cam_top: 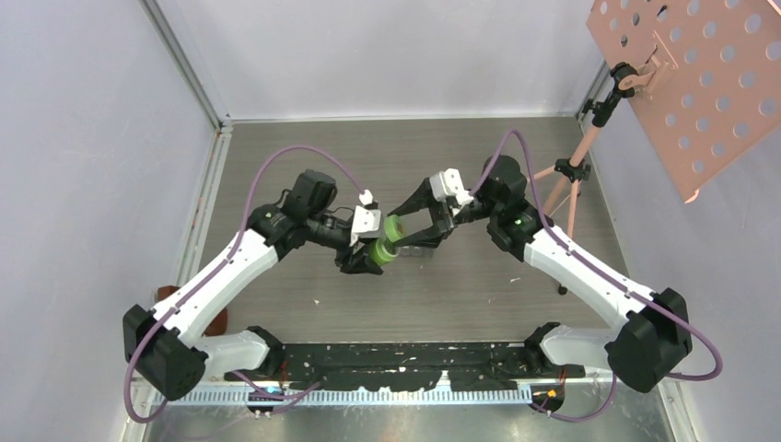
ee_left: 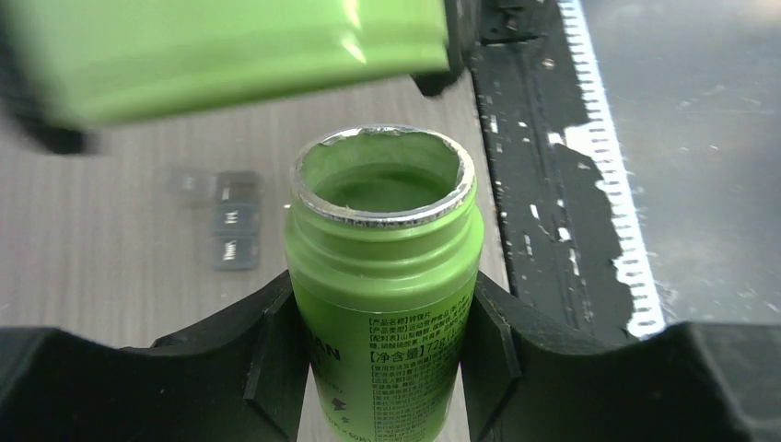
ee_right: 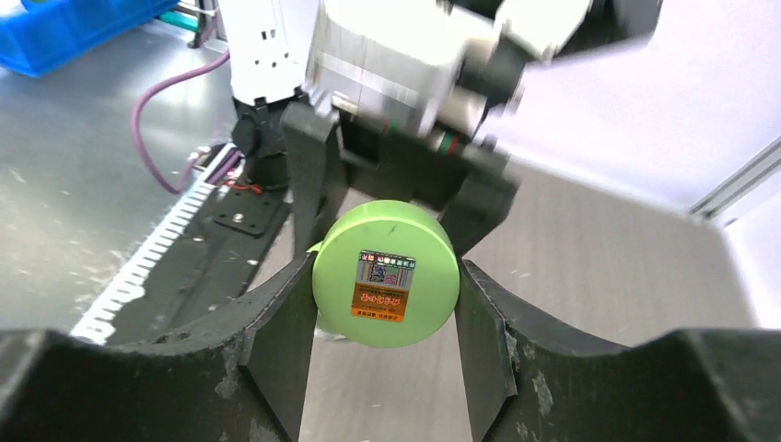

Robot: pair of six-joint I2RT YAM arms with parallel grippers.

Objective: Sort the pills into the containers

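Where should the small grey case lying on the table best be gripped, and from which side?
Judging by its pose, grip the grey case across its two long edges, coming straight down from above. It lies flat and low on the table, so a side approach gives no hold.

My green bottle looks like smooth, shiny plastic, with torn silver foil around its mouth. Below it, the table looks like dull wood.

One green bottle, one green cap, one small grey case.
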